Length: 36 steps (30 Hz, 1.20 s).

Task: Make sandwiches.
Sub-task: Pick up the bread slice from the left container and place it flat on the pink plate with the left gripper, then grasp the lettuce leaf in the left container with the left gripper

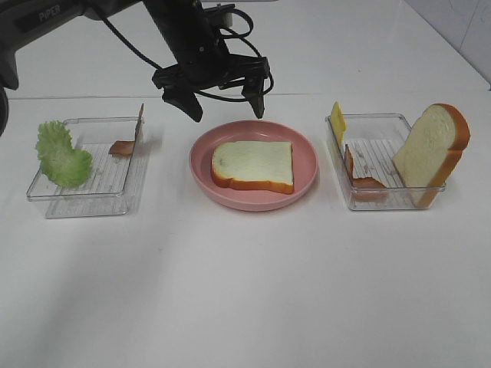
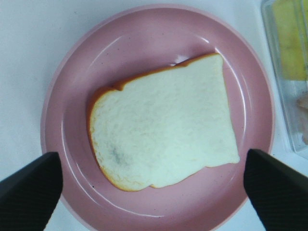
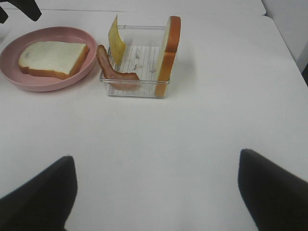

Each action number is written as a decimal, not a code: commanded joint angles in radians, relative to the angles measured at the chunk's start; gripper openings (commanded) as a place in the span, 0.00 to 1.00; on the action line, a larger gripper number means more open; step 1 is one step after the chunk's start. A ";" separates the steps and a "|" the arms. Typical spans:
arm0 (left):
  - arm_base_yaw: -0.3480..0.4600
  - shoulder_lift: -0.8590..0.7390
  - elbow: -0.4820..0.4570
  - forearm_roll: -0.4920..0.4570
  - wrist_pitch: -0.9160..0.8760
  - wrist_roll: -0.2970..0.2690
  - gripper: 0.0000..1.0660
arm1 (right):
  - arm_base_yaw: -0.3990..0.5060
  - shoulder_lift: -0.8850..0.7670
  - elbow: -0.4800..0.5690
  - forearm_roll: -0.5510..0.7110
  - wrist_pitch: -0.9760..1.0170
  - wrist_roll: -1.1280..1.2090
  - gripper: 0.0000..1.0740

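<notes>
One white bread slice [image 1: 253, 165] with an orange-brown crust lies flat on the round pink plate [image 1: 305, 146] at the table's middle; it fills the left wrist view [image 2: 163, 127]. My left gripper [image 1: 222, 98] hangs open and empty above the plate's far edge. A second bread slice [image 1: 431, 149] leans upright in the right clear tray [image 1: 383, 198], with a yellow cheese slice [image 1: 337, 123] and a bacon strip [image 1: 360, 178]. Lettuce [image 1: 61, 155] and another bacon strip [image 1: 123, 147] sit in the left clear tray [image 1: 84, 201]. My right gripper [image 3: 156, 192] is open, over bare table near the right tray [image 3: 137, 89].
The white table's back edge [image 1: 322, 93] runs behind the trays. A black cable [image 1: 123, 40] hangs from the left arm around its gripper.
</notes>
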 commanded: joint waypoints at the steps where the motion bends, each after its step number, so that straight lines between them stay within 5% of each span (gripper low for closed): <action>1: -0.002 -0.047 -0.002 -0.029 0.071 0.038 0.90 | 0.002 -0.020 0.001 -0.006 -0.003 0.000 0.77; 11: 0.025 -0.310 0.227 0.031 0.071 0.067 0.90 | 0.002 -0.020 0.001 -0.006 -0.003 0.000 0.77; 13: 0.077 -0.422 0.372 0.087 0.071 0.071 0.90 | 0.002 -0.020 0.001 -0.006 -0.003 0.000 0.77; 14: 0.077 -0.422 0.372 0.087 0.071 0.071 0.90 | 0.002 -0.020 0.001 -0.006 -0.003 0.000 0.77; 16: 0.185 -0.539 0.535 0.122 0.071 0.089 0.90 | 0.002 -0.020 0.001 -0.006 -0.003 0.000 0.77; 24: 0.359 -0.546 0.599 0.126 0.071 0.148 0.90 | 0.002 -0.020 0.001 -0.006 -0.003 0.000 0.77; 36: 0.441 -0.385 0.599 0.189 0.019 0.150 0.90 | 0.002 -0.020 0.001 -0.006 -0.003 0.000 0.77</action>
